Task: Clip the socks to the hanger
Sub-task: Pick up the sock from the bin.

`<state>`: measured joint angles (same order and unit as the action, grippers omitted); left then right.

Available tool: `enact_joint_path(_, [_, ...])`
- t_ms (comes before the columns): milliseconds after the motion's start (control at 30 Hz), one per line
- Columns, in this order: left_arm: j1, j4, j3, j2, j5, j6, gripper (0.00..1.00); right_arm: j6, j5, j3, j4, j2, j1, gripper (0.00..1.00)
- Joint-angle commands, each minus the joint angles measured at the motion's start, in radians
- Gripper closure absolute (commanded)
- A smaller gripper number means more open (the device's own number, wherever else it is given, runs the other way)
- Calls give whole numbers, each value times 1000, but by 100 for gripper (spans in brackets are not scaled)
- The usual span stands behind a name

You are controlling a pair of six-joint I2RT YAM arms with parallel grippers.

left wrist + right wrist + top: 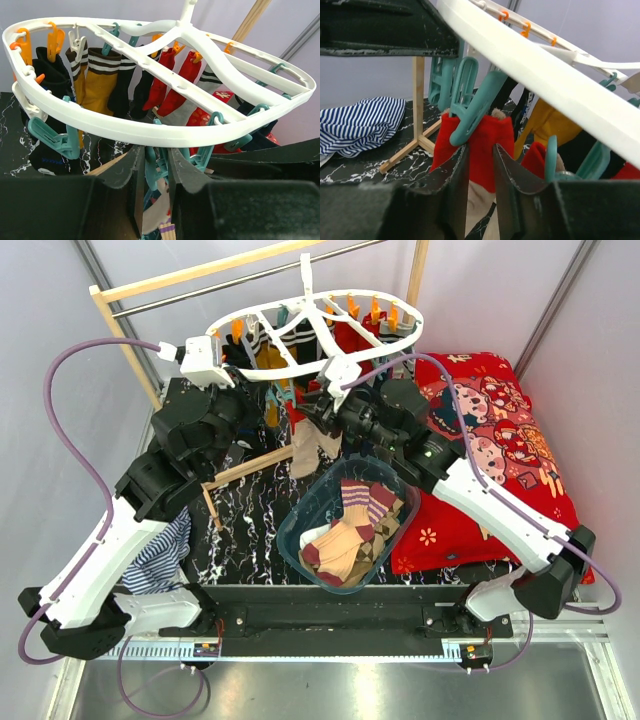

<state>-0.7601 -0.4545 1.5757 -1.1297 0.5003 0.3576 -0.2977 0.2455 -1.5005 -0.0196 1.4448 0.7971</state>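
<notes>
Many socks (100,75) hang clipped on the hanger (150,131), a pile waits in the tub (284,545), left gripper (156,156) squeezes a teal clip (151,172), right gripper (481,162) opens by a red sock (485,132).

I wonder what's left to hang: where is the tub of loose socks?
In the top view, the clear bluish tub sits at the front middle of the table, beside the red cushion's left edge.

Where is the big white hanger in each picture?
Top external: the hanger hangs at top centre, above both arms.
Left wrist: the hanger fills the middle, its oval rim seen from just below.
Right wrist: the hanger slants from top left to the right edge.
Shared landmark: the mustard sock clipped under it.
</notes>
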Motion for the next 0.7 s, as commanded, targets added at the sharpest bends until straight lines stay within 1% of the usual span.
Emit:
enact_joint_path(0, [2,60,-14,13,1,-9,88,52,-20,23,47,-96,-9,62])
enact_joint_path(100, [2,76,-28,18,1,-14,89,112,-52,66,121,-155,-7,57])
enact_joint_path(300, [2,100,-39,27,4,-26,89,302,-190,186,331,-276,-7,53])
enact_joint_path(333, [4,105,-39,28,4,-26,89,381,-212,203,355,-288,-9,52])
enact_joint_path(367, [2,105,-42,30,4,-29,89,416,-241,235,406,-311,-9,52])
enact_joint_path(400, [2,106,-42,28,7,-29,89,480,-264,250,427,-319,-9,52])
enact_joint_path(433, [2,109,-45,30,9,-28,89,511,-276,282,447,-330,-9,51])
enact_joint_path(533, [4,117,-48,33,9,-29,89,623,-307,350,501,-325,-9,51])
enact_joint_path(600, [2,117,-48,33,9,-31,89,679,-321,379,500,-308,-9,51])
enact_joint_path(667, [2,119,-46,34,9,-32,89,712,-368,404,500,-262,-7,52])
